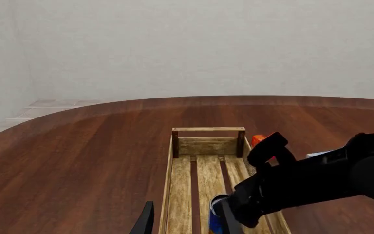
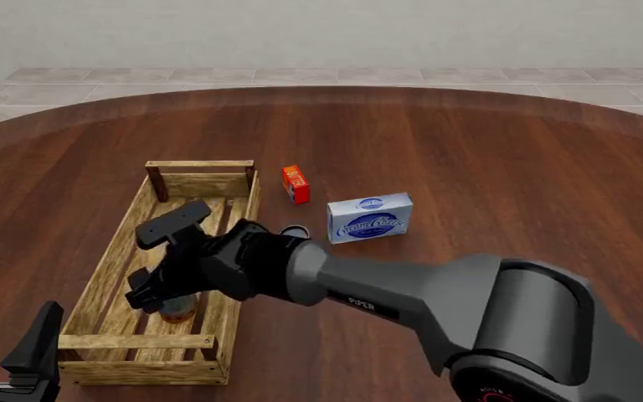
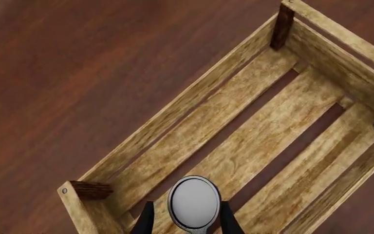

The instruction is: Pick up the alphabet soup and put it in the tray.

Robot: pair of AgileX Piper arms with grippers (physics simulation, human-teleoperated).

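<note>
The alphabet soup [image 2: 178,311] stands upright inside the tray [image 2: 110,272], towards its near end; its silvery top [image 3: 194,202] shows from above and its blue side [image 1: 215,220] shows low in the left wrist view. My right gripper [image 2: 172,300] reaches across the tray from the right, and its fingers [image 3: 147,217] are open around the can. The can's base looks to be at the slats, but contact is hidden. My left gripper [image 2: 7,333] hovers open and empty just in front of the tray's near end.
A small orange-red box [image 2: 295,183] and a white and blue box [image 2: 370,218] lie to the right of the tray. A small dark round object [image 2: 294,230] sits between them. The right arm [image 1: 317,178] crosses over the tray's right wall.
</note>
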